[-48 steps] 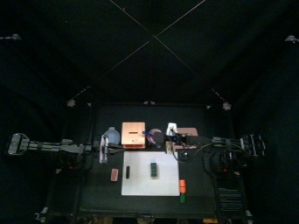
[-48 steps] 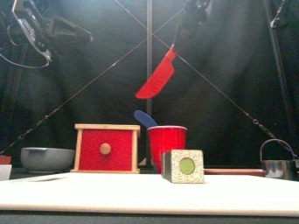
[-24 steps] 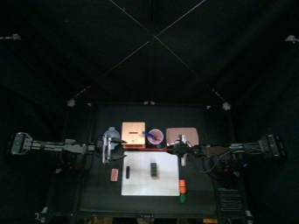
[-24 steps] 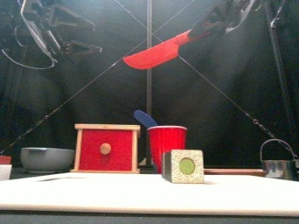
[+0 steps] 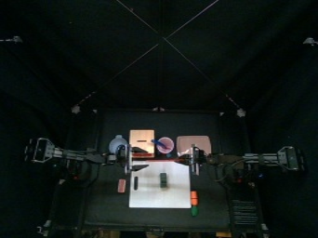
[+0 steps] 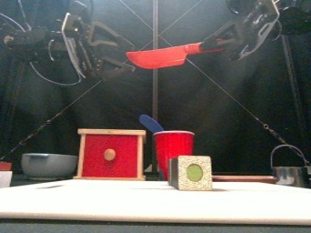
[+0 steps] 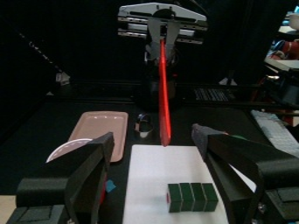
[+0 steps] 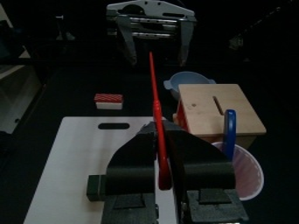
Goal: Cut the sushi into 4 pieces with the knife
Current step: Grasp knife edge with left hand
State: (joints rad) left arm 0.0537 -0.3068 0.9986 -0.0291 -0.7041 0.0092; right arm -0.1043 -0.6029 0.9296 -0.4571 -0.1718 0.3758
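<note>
My right pincer (image 8: 160,150) has swung the flat red toy knife (image 6: 161,57) from hanging to level, and my left pincer (image 7: 152,137) now moves inward to face its tip.

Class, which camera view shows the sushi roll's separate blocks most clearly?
The left wrist view: the sushi roll lies side-on on the white board, its block seams visible. The front view shows only one end face, the top view a small dark bar, the right wrist view just one end.

Blue-grey bowl (image 6: 49,165), wooden box (image 6: 111,154), red cup (image 6: 174,152) and cutter (image 6: 288,170) stand.
</note>
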